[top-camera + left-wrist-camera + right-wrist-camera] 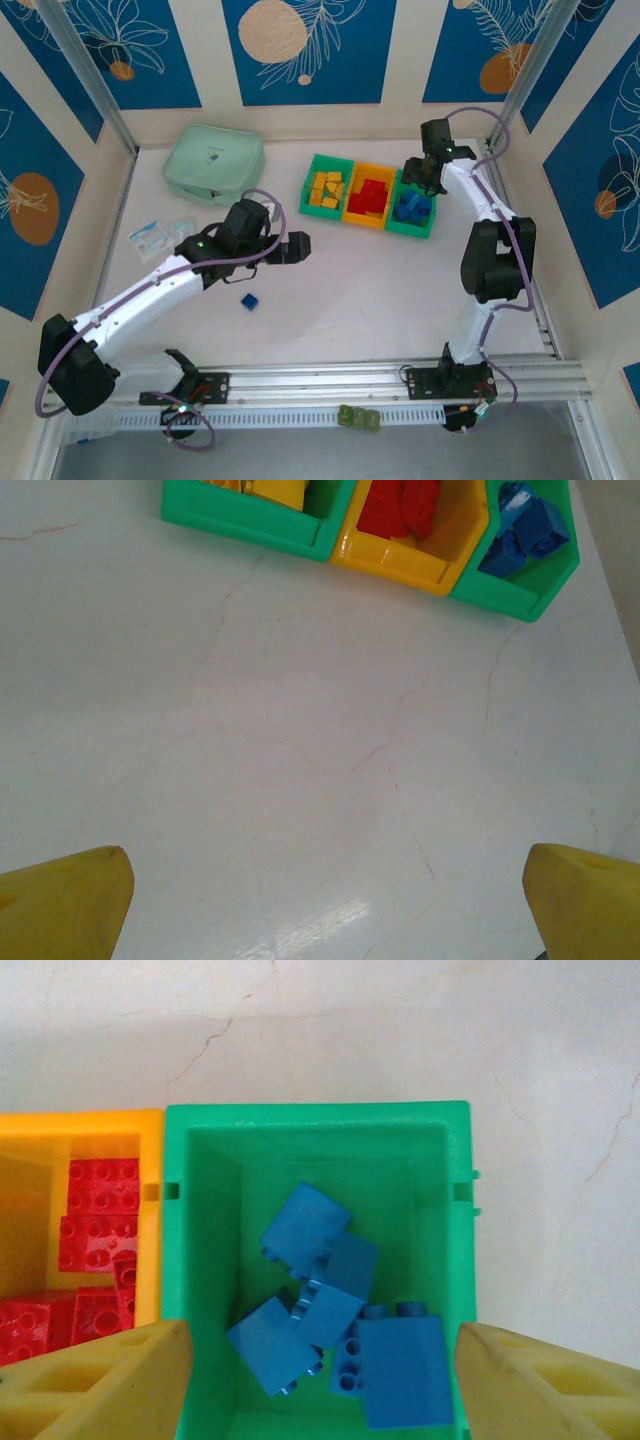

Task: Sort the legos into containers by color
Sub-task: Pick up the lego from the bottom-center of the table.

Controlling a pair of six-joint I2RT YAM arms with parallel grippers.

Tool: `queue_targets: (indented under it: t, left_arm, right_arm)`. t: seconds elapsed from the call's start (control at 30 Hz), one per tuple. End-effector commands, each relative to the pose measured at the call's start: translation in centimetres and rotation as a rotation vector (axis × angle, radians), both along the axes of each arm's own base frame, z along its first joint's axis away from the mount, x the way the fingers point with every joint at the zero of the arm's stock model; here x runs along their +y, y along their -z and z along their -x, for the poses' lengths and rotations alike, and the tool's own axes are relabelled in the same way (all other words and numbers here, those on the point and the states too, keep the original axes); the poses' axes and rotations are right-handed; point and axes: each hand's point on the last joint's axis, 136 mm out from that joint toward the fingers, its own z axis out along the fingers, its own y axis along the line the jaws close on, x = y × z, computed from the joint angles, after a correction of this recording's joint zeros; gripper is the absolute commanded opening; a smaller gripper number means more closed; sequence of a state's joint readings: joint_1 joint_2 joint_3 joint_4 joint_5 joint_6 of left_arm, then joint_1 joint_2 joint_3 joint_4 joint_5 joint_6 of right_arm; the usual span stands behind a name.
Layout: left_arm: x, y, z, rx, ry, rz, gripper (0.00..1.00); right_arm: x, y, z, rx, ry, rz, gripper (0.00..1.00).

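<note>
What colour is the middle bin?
The middle bin is orange-yellow; the top view shows it best.

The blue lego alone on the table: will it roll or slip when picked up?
Blocky with flat faces, the blue lego probably will not roll. Small and plastic, likely light and stiff; it may slide on the smooth table.

White table (380,290) with faint veins. Row of three joined bins (364,222) (green, orange-yellow, green) sits flat toward the far side. Mint-green zip case (213,163) lies far left, apart from the bins. Small flat packets (150,238) lie near the left edge. One loose blue brick (250,300) left of centre, touching nothing.
</note>
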State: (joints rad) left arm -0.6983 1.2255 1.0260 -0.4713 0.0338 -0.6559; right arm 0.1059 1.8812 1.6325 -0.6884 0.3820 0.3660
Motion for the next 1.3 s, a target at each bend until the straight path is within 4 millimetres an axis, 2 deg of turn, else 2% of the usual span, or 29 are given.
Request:
queue_targets:
  t: [0.0,0.13,0.27,0.63,0.9,1.1,1.27]
  left_arm:
    - [0.6,-0.8,-0.2,-0.014,-0.019,0.015,0.99]
    - [1.7,-1.1,-0.1,-0.029,-0.044,-0.001,0.99]
    - [3.4,-1.3,0.7,-0.037,-0.082,-0.017,0.99]
    - [11.0,-0.5,5.2,-0.021,-0.248,-0.120,0.99]
    - [14.8,-0.3,8.4,0.001,-0.343,-0.136,0.99]
    - [17.0,0.3,10.1,0.018,-0.411,-0.155,0.99]
    - [18.5,0.4,11.1,0.024,-0.463,-0.167,0.99]
  right_arm:
    - [2.5,-2.3,0.2,-0.031,-0.071,-0.027,0.71]
    - [6.1,-2.8,1.4,-0.035,-0.145,-0.079,0.72]
    - [10.4,-2.9,3.8,-0.027,-0.232,-0.142,0.73]
    - [25.5,-1.0,13.1,0.043,-0.577,-0.289,0.75]
    - [35.2,2.1,19.4,0.087,-0.824,-0.326,0.78]
    - [39.8,5.5,22.4,0.155,-0.910,-0.337,0.80]
    - [41.7,8.0,23.6,0.187,-0.912,-0.299,0.81]
